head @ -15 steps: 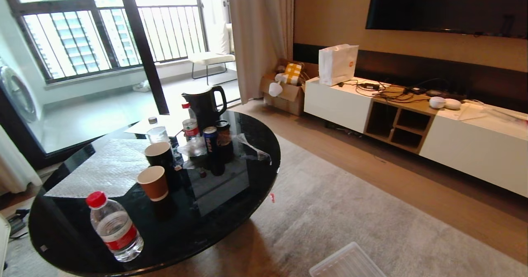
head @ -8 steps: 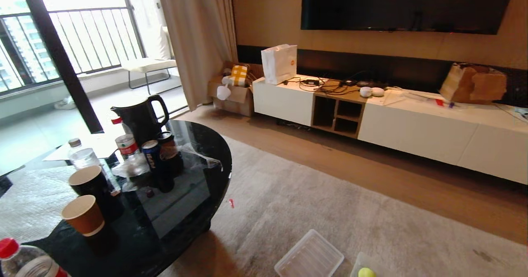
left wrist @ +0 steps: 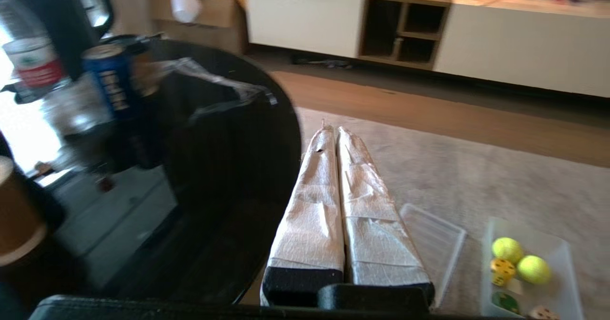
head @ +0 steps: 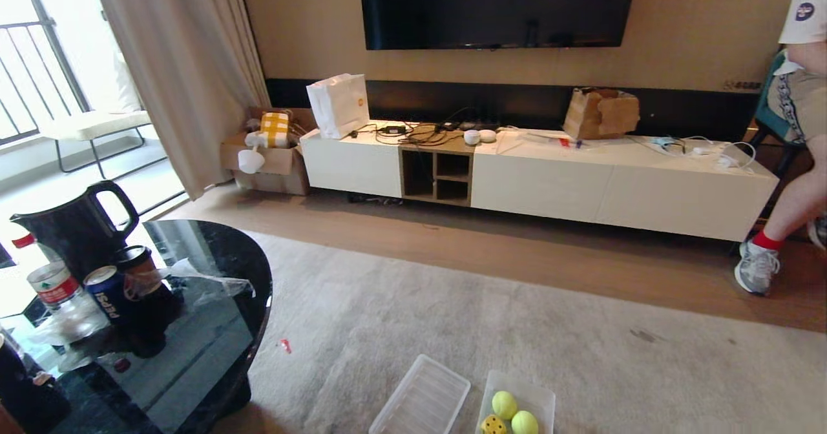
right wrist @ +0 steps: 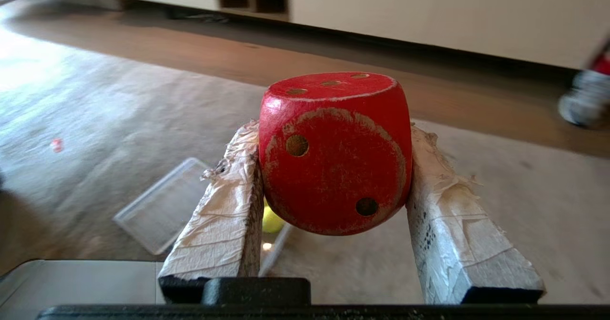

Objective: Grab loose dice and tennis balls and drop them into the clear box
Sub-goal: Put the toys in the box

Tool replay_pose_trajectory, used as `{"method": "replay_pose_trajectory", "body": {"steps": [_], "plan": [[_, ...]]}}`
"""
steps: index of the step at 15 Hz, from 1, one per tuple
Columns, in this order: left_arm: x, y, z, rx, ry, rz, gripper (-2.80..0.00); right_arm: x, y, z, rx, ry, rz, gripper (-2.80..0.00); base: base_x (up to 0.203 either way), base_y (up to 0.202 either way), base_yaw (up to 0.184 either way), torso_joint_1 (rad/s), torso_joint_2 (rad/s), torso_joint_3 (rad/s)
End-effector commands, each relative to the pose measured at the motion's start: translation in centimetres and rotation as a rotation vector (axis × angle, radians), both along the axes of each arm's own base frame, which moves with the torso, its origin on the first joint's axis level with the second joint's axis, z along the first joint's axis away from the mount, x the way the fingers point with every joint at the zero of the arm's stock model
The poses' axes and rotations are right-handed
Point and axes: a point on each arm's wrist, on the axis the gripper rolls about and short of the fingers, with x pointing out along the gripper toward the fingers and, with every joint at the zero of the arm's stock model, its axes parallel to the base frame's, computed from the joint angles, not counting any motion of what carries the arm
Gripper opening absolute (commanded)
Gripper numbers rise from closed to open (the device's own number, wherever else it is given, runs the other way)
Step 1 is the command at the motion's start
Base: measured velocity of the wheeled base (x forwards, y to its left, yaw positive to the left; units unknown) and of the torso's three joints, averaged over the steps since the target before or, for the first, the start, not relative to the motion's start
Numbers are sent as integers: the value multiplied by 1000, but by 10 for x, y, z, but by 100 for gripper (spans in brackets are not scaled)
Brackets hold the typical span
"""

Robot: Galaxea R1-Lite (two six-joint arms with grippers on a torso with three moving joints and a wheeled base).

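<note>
Right hand (right wrist: 333,167): two wedge-shaped fingers wrapped in crinkled white tape, clenched on the red die (right wrist: 335,151), a worn, round-cornered cube with dull gold pips, three on top and two on the facing side, held above the carpet. Left hand (left wrist: 337,134): same taped fingers, pressed together, grasping nothing.

The clear box (head: 539,393), frosted plastic with low walls, sits on the short-pile grey carpet (head: 452,311). It contains two fuzzy tennis balls (head: 504,404) and three dice: one yellow die (head: 493,425), one dark green die (left wrist: 505,302) and one tan die (left wrist: 543,313) at the edge of the left wrist view. The flat ribbed lid (head: 421,398) lies just beside the box.

Against the earlier head view, the whole scene has shifted: the camera has turned right, so the glossy black tabletop (head: 213,253) now shows only in part, and a person's leg (head: 791,208) has come into view.
</note>
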Motion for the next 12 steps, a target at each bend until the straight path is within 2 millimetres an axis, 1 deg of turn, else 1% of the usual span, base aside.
{"method": "replay_pose_trajectory", "body": {"steps": [1, 3, 5, 12], "plan": [[0, 0, 0, 0, 2, 0, -280, 0, 0, 0, -1, 2, 1, -280, 2, 5, -97, 1, 4, 1], [0, 0, 0, 0, 3, 0, -280, 0, 0, 0, -1, 2, 1, -280, 1, 1, -25, 6, 1, -15], [0, 0, 0, 0, 1, 0, -280, 0, 0, 0, -1, 2, 1, -280, 0, 0, 0, 3, 5, -109], [0, 0, 0, 0, 3, 0, -280, 0, 0, 0, -1, 2, 1, -280, 0, 0, 0, 4, 4, -195]]}}
